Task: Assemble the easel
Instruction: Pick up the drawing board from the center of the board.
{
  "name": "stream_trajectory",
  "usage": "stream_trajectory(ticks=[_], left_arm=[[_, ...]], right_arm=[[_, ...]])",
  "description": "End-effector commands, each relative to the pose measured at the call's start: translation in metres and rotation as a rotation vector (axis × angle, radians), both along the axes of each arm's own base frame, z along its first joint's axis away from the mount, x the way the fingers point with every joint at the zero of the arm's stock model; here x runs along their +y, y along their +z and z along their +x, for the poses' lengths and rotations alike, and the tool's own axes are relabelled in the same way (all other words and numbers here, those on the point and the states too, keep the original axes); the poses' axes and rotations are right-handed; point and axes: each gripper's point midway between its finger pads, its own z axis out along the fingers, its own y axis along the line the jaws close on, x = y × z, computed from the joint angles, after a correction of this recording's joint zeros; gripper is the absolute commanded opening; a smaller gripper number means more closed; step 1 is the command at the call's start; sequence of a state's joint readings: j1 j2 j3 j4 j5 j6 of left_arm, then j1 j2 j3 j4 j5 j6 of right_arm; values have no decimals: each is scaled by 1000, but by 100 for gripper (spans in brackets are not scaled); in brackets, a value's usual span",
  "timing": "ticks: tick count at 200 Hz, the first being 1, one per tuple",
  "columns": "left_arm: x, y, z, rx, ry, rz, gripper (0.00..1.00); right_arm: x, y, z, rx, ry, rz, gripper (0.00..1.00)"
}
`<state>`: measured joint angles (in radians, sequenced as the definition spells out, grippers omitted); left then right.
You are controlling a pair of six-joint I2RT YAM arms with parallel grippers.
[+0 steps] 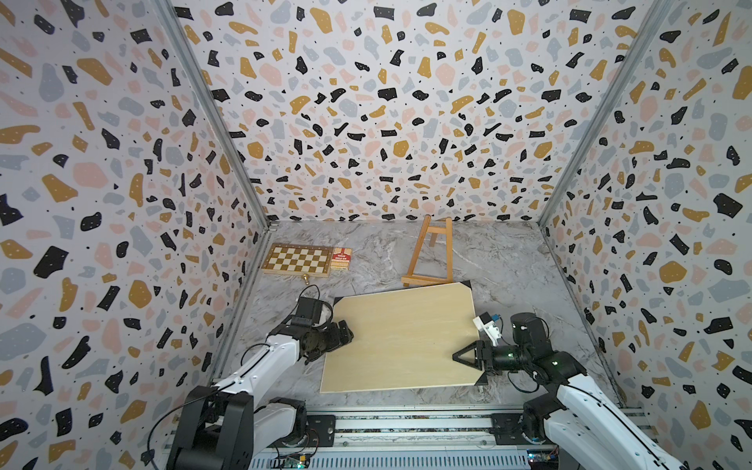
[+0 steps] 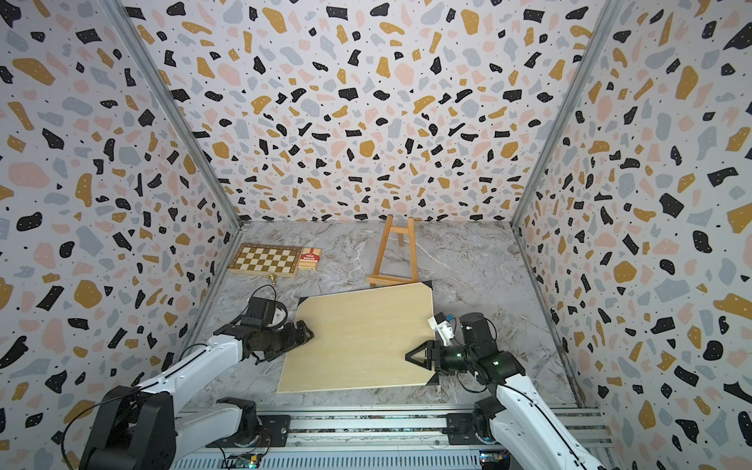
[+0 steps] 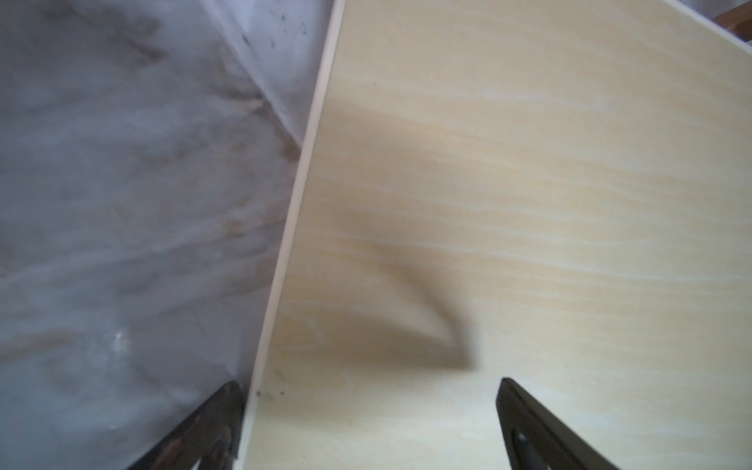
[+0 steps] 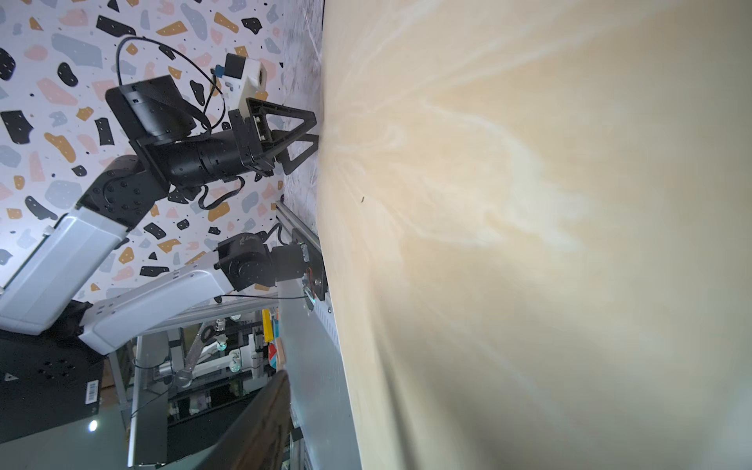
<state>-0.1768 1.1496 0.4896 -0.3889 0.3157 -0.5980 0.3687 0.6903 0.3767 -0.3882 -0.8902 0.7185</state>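
Both the left claw (image 1: 348,331), wide, and the right claw (image 1: 462,357), opening indeterminate, stood at the wooden board (image 1: 403,337), well apart from the easel (image 1: 431,256).

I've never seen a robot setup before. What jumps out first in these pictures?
A large pale wooden board lies mid-table, with the left gripper and right gripper reaching in from its opposite sides. Just behind its far edge is the small orange-brown easel, and a chessboard sits far back by the left wall.

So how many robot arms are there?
2. The left black-and-white robot arm is near-left, the right black-and-white robot arm near-right, each at a side edge of the pale wooden board. No others show.
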Motion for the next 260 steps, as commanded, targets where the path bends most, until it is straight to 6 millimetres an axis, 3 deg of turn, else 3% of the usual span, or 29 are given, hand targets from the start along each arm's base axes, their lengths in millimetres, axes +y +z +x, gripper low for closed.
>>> stream_trajectory(ticks=[1,44,96,134,151,260], left_arm=[[-16,-9,-29,114,-33,-87,95],[-15,-11,-30,117,-16,-89,95],[-16,2,-22,66,-16,-101,95],[-15,16,-14,8,12,-108,96],[-15,29,-7,-39,23,-111,97],[1,132,25,-292,40,-142,99]], right_arm=[[8,30,6,-145,49,61,48],[7,35,8,-178,49,59,39],[10,49,9,-236,59,94,21],[12,74,12,-300,60,140,7],[13,88,14,-335,54,163,0],[11,195,26,-459,47,337,0]])
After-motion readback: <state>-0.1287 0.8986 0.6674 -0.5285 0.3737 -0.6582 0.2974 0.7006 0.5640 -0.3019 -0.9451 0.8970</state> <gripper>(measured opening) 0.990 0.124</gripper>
